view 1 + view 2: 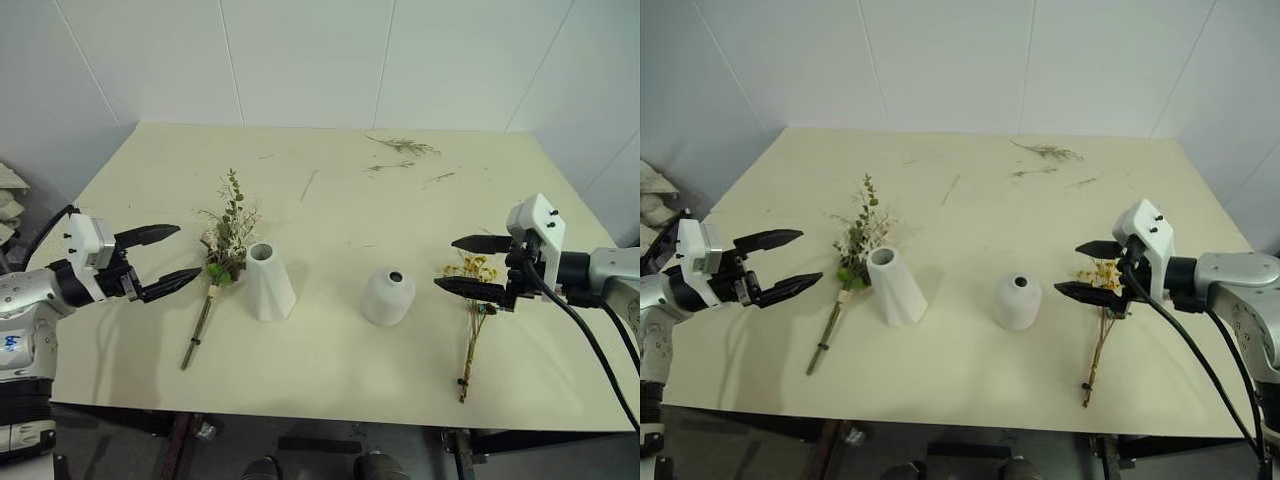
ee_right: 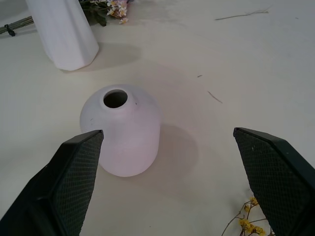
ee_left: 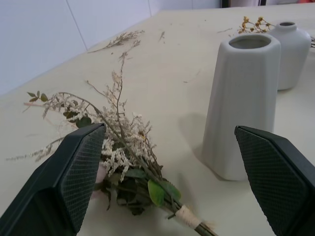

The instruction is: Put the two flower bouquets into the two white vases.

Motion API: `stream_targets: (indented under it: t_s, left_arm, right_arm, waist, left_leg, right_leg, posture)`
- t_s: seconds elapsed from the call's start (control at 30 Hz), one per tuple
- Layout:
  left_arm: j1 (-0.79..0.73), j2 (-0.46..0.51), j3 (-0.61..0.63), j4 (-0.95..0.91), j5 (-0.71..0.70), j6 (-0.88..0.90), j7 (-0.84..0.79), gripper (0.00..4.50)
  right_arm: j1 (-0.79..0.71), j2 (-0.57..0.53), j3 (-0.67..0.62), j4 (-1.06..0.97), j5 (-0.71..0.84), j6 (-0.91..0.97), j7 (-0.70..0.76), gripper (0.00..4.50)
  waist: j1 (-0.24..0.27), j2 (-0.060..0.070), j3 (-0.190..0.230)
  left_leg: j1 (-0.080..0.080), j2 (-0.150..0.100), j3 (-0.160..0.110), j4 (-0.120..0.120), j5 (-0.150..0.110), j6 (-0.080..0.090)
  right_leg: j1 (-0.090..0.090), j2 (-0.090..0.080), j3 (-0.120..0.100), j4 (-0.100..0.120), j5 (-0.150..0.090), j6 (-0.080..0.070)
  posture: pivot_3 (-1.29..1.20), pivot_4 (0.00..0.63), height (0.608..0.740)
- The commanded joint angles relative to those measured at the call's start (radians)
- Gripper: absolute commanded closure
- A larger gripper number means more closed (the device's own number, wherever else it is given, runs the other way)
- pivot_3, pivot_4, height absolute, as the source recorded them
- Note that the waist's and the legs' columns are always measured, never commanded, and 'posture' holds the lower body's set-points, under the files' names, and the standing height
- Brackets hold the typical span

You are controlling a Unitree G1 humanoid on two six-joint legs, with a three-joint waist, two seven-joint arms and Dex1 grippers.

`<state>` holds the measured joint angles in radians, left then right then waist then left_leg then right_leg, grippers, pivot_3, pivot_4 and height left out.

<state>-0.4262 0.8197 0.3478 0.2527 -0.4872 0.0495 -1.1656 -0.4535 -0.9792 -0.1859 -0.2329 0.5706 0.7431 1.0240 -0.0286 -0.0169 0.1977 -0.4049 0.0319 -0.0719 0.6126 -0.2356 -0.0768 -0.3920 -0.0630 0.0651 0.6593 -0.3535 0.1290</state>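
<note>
Table (image 1: 330, 230) holds two vases (image 1: 268, 282), two bouquets (image 1: 226, 240); both grippers (image 1: 160, 263) gape empty.

Both vases look like matt white ceramic — the taller faceted vase (image 1: 269, 282) smooth, the short rounded vase (image 2: 123, 132) faintly chalky. The table (image 1: 330, 215) is a matt cream board. The gripper fingers (image 3: 74, 177) carry black, finely cross-hatched pads — rubbery rather than glossy.

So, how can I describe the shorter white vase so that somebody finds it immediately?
Look at the pale table: two white vases stand near its middle. The short vase is the one nearer the right hand and the yellow spray. It is rounded like a dome, while the tall vase is a cone.
</note>
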Motion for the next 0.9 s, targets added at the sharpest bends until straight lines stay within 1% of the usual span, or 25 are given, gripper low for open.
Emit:
stream_targets:
  t_s: [0.03, 0.17, 0.33, 0.4, 0.43, 0.57, 0.63, 0.73, 0.83, 0.9]
  left_arm:
    - [-0.016, 0.005, 0.008, -0.007, -0.005, -0.015, 0.005, 0.0]
    - [-0.002, 0.003, 0.013, -0.022, -0.005, -0.018, 0.014, 0.0]
    - [0.02, 0.011, 0.028, -0.038, 0.001, -0.019, 0.043, 0.0]
    - [0.037, 0.017, 0.043, -0.056, 0.005, 0.001, 0.083, 0.0]
    - [0.052, 0.018, 0.057, -0.086, -0.001, 0.04, 0.128, 0.0]
    - [0.087, 0.033, 0.116, -0.132, -0.02, 0.118, 0.216, 0.0]
    - [0.133, 0.028, 0.145, -0.238, -0.016, 0.223, 0.328, 0.0]
    - [0.181, 0.035, 0.178, -0.365, -0.04, 0.386, 0.435, 0.0]
    - [0.196, 0.049, 0.197, -0.436, -0.048, 0.546, 0.532, 0.0]
    - [0.198, 0.06, 0.195, -0.493, -0.071, 0.71, 0.599, 0.0]
  right_arm:
    - [-0.009, -0.002, -0.038, -0.031, 0.018, -0.016, -0.009, 0.02]
    - [-0.024, 0.034, -0.018, -0.02, 0.02, -0.036, -0.02, 0.02]
    - [-0.038, 0.053, -0.005, -0.035, 0.028, -0.034, -0.024, 0.02]
    - [-0.042, 0.058, 0.004, -0.036, 0.027, -0.041, -0.02, 0.02]
    - [-0.05, 0.061, 0.008, -0.024, 0.023, -0.056, -0.011, 0.02]
    - [-0.097, 0.092, 0.044, 0.002, 0.008, -0.088, -0.004, 0.02]
    - [-0.128, 0.098, 0.063, 0.071, -0.021, -0.142, 0.027, 0.02]
    - [-0.163, 0.104, 0.085, 0.125, -0.045, -0.187, 0.05, 0.02]
    - [-0.173, 0.125, 0.096, 0.149, -0.046, -0.219, 0.073, 0.02]
    - [-0.162, 0.131, 0.09, 0.156, -0.033, -0.247, 0.111, 0.02]
  waist:
    - [-0.001, 0.0, 0.0]
    - [-0.005, 0.0, 0.0]
    - [-0.001, 0.0, 0.0]
    - [-0.002, 0.0, 0.0]
    - [-0.003, 0.0, 0.0]
    - [-0.007, 0.0, 0.0]
    - [-0.006, 0.0, 0.0]
    - [-0.005, -0.001, 0.0]
    - [-0.001, -0.002, 0.001]
    - [0.0, -0.002, 0.001]
  left_leg:
    - [0.0, 0.0, 0.0, 0.0, 0.0, 0.0]
    - [0.0, 0.0, 0.0, 0.0, 0.0, 0.0]
    - [0.0, 0.0, 0.0, 0.0, 0.0, 0.0]
    - [0.0, 0.0, 0.0, 0.0, 0.0, 0.0]
    - [0.0, 0.0, 0.0, 0.0, 0.0, 0.0]
    - [0.0, 0.0, 0.0, 0.0, 0.0, 0.0]
    - [0.0, 0.0, 0.0, 0.0, 0.0, 0.0]
    - [0.0, 0.0, 0.0, 0.0, 0.0, 0.0]
    - [0.0, 0.0, 0.0, 0.0, 0.0, 0.0]
    - [0.0, 0.0, 0.0, 0.0, 0.0, 0.0]
  right_leg:
    - [0.0, 0.0, 0.0, 0.0, 0.0, 0.0]
    - [0.0, 0.0, 0.0, 0.0, 0.0, 0.0]
    - [0.0, 0.0, 0.0, 0.0, 0.0, 0.0]
    - [0.0, 0.0, 0.0, 0.0, 0.0, 0.0]
    - [0.0, 0.0, 0.0, 0.0, 0.0, 0.0]
    - [0.0, 0.0, 0.0, 0.0, 0.0, 0.0]
    - [0.0, 0.0, 0.0, 0.0, 0.0, 0.0]
    - [0.0, -0.001, 0.001, 0.0, 0.0, 0.001]
    - [0.0, 0.0, 0.001, 0.0, 0.0, 0.0]
    - [0.0, 0.0, 0.001, 0.0, 0.0, 0.0]
  posture:
    - [0.0, 0.15, 0.74]
    - [0.0, 0.15, 0.74]
    - [0.0, 0.15, 0.74]
    - [0.0, 0.15, 0.74]
    - [0.0, 0.15, 0.74]
    - [0.0, 0.15, 0.74]
    - [0.0, 0.15, 0.74]
    - [0.0, 0.15, 0.74]
    - [0.0, 0.15, 0.74]
    - [0.0, 0.15, 0.74]
